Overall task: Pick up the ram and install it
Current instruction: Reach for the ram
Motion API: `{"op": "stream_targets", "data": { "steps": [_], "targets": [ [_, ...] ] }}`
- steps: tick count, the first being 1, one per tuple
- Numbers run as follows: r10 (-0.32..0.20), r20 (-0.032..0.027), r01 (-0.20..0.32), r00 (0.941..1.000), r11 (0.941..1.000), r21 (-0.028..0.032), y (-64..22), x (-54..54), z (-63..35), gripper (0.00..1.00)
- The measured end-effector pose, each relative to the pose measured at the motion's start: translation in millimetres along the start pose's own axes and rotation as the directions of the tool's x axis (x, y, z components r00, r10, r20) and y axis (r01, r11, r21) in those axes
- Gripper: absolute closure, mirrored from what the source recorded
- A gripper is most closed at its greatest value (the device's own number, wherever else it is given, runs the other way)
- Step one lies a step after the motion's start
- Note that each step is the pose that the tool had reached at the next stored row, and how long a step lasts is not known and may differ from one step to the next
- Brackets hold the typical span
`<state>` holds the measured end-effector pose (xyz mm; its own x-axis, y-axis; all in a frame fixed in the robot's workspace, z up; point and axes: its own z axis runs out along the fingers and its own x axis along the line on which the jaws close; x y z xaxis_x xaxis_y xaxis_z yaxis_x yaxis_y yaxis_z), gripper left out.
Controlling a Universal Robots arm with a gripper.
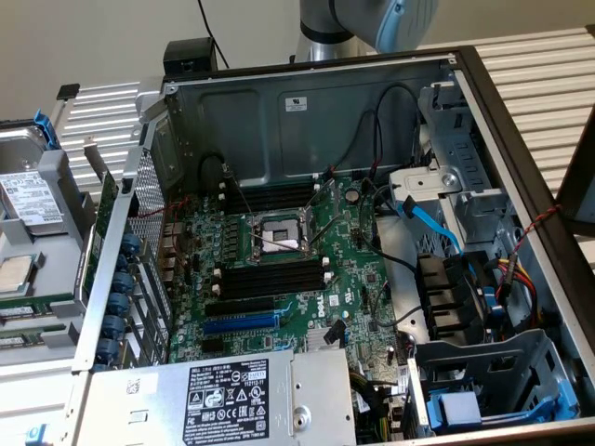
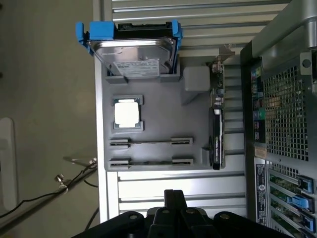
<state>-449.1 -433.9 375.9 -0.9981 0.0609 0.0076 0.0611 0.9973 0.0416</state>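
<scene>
From where the exterior view looks, only the arm's elbow [image 1: 372, 23] shows above the open computer case [image 1: 307, 102], so the claw is off over the parts tray [image 1: 60, 251] at that view's left. The black memory slots [image 1: 270, 279] beside the CPU socket [image 1: 279, 232] sit empty, with loose black cables [image 1: 372, 251] and a blue data cable [image 1: 428, 218] not far off. In the wrist view the gripper [image 2: 173, 198] hangs closed on nothing, near the ram [image 2: 151, 143], which stands edge-up in its tray holder, a second stick [image 2: 151, 161] just beside it. A clean pick, I'd judge, means centring on the thin edge between the end supports. The processor chip [image 2: 126, 113], hard drive [image 2: 136, 52] and upright expansion card [image 2: 217, 129] crowd that tray.
</scene>
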Motion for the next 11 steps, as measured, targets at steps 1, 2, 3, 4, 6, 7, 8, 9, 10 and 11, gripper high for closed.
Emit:
{"op": "stream_targets", "data": {
  "steps": [1, 2, 3, 4, 6, 7, 8, 9, 10, 11],
  "targets": [
    [0.000, 0.0000, 0.000, 1.0000, 1.0000, 0.0000, -0.1, 2.1, 0.1, 0.89],
    [0.000, 0.0001, 0.000, 1.0000, 1.0000, 0.0000, -0.2, 4.3, 0.3, 0.89],
    [-0.001, 0.0000, 0.001, 1.0000, 1.0000, 0.0000, -0.3, 6.3, 0.3, 0.89],
    [-0.001, -0.0001, 0.001, 1.0000, 1.0000, 0.0001, 0.0, 8.4, 0.5, 0.89],
    [-0.001, 0.0001, 0.001, 1.0000, 1.0000, -0.0001, 1.5, 11.6, 1.0, 0.89],
    [-0.001, 0.0001, 0.001, 1.0000, 1.0000, 0.0000, 2.3, 13.1, 1.2, 0.89],
    [-0.001, -0.0001, 0.001, 1.0000, 1.0000, 0.0001, 2.6, 14.2, 1.3, 0.89],
    [-0.001, -0.0001, 0.001, 1.0000, 1.0000, 0.0001, 2.5, 14.9, 1.4, 0.89],
    [-0.002, -0.0001, 0.002, 1.0000, 1.0000, 0.0001, 2.5, 15.4, 1.4, 0.89],
    [-0.003, -0.0001, 0.003, 1.0000, 1.0000, 0.0001, 2.4, 15.7, 1.4, 0.89]
  ]
}}
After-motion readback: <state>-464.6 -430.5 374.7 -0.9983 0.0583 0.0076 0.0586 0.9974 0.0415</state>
